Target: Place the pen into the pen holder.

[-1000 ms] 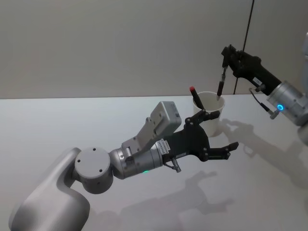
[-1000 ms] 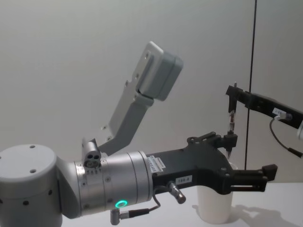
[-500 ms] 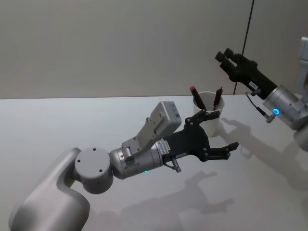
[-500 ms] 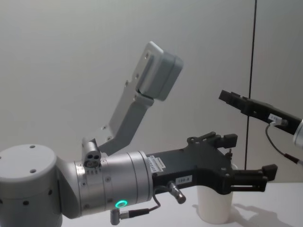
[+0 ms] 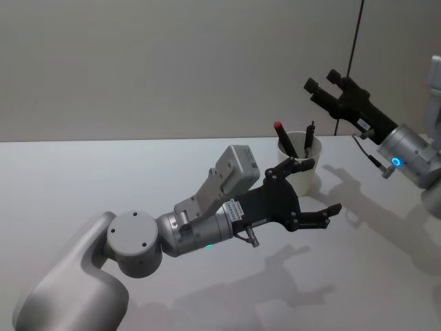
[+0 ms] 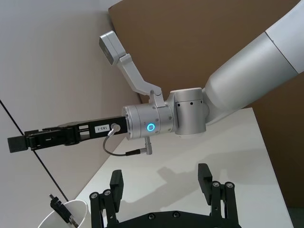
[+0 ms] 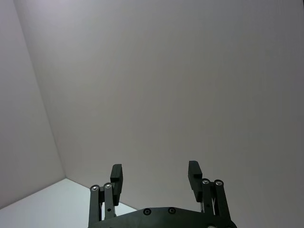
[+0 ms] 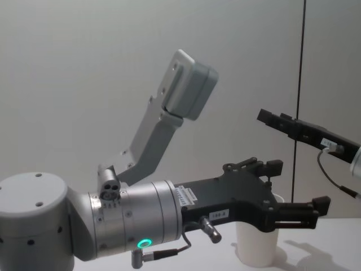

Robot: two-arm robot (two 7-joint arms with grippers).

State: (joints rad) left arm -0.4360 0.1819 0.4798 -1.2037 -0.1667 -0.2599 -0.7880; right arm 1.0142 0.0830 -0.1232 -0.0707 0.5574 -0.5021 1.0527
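The pen holder, a white paper cup (image 5: 311,176), stands on the table at the back. A slim black pen (image 5: 309,138) stands upright inside it, held by nothing. A second black pen with a red tip (image 5: 281,135) leans in the cup's left side. My right gripper (image 5: 322,78) hangs open and empty above and to the right of the cup. My left gripper (image 5: 322,186) is open just in front of the cup, its far finger (image 5: 302,164) at the cup's wall. The left wrist view shows the cup's rim (image 6: 71,208) with a black end poking out.
The white table (image 5: 103,179) stretches bare to the left and front. A grey wall with a dark vertical seam (image 5: 355,41) stands behind it. A thin cable with a metal connector (image 5: 372,160) loops under my right wrist.
My right gripper opened and let go of the pen, which dropped into the cup. The gripper has stayed roughly in place. The left arm has not moved.
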